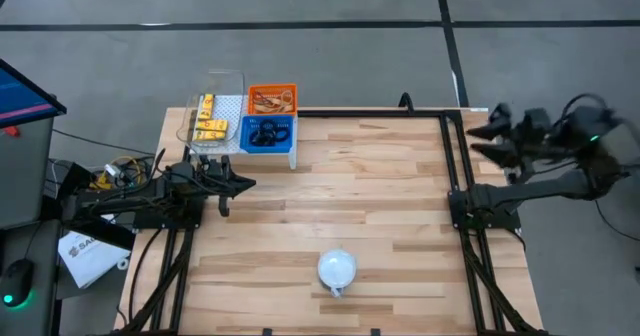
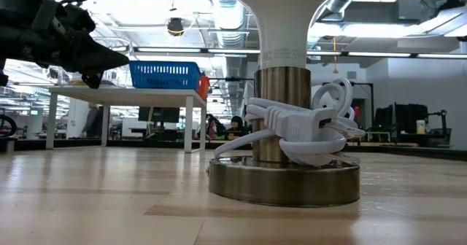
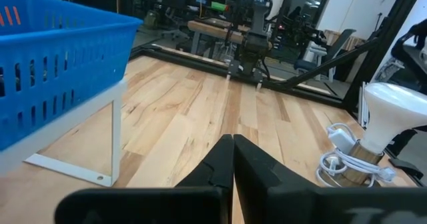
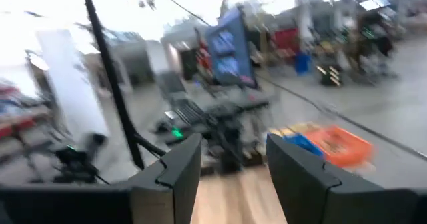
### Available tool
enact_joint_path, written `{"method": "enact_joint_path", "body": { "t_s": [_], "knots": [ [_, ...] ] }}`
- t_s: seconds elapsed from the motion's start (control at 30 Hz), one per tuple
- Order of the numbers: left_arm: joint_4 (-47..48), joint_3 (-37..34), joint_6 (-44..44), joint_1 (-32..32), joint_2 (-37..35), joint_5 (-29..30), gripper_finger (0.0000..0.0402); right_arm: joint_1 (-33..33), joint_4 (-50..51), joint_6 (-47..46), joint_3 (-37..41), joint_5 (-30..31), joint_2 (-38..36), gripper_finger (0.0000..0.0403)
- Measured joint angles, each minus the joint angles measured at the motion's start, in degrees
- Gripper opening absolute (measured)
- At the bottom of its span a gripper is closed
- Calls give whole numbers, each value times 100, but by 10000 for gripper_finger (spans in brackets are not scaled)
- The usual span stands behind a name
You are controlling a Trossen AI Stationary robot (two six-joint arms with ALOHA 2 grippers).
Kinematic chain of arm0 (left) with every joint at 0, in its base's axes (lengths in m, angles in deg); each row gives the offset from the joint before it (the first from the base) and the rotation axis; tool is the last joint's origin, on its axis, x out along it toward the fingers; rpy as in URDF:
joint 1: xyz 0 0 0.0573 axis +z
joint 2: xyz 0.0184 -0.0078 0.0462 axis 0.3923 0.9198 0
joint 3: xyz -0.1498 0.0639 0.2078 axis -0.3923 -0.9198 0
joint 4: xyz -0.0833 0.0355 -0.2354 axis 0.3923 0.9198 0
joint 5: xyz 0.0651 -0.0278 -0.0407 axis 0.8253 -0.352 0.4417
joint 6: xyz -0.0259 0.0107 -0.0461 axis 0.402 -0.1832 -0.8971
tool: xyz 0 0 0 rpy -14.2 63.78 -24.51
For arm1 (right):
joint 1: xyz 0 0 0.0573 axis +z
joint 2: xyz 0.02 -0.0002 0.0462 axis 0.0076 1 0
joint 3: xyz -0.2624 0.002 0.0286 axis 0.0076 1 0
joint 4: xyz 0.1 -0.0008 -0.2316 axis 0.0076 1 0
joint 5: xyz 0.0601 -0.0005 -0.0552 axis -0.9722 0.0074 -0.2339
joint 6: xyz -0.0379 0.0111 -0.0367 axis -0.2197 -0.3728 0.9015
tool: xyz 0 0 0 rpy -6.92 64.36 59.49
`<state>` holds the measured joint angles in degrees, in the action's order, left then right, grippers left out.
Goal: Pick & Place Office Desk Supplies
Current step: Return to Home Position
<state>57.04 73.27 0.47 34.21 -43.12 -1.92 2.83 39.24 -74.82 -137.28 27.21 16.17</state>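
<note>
**Snag risk beside the loaded shelf**

High view: the supplies sit on a white shelf (image 1: pixel 231 107) at the far left of the counter (image 1: pixel 380 206). Yellow clips (image 1: pixel 209 123) lie in a clear bin (image 1: pixel 225 81), rubber bands (image 1: pixel 271 100) in an orange basket (image 1: pixel 271 86), and black rings (image 1: pixel 268 134) in a blue basket (image 1: pixel 290 126). The left jaws hang just in front of the shelf, so a wide swing home could clip it and spill the baskets. The right jaws hover over the counter's right side.

Low view: the left arm (image 2: pixel 58 30) hangs raised near the blue basket. The bundled cord (image 2: pixel 306 125) of the lamp (image 2: pixel 284 183) could catch a low pass.

Left wrist view: the left jaws are pressed together, empty.

Right wrist view: the right jaws stand apart, holding nothing.
</note>
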Motion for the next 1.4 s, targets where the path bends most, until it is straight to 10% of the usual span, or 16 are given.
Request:
{"method": "enact_joint_path", "body": {
  "t_s": [0.43,1.4],
  "knots": [
    [0,0,0,0,0,-2,6,115,-3755,-443,3942,-981,-477,166],
    [0,0,0,-2,14,-7,12,166,-3517,-440,6220,-622,-2122,166]
  ]
}}
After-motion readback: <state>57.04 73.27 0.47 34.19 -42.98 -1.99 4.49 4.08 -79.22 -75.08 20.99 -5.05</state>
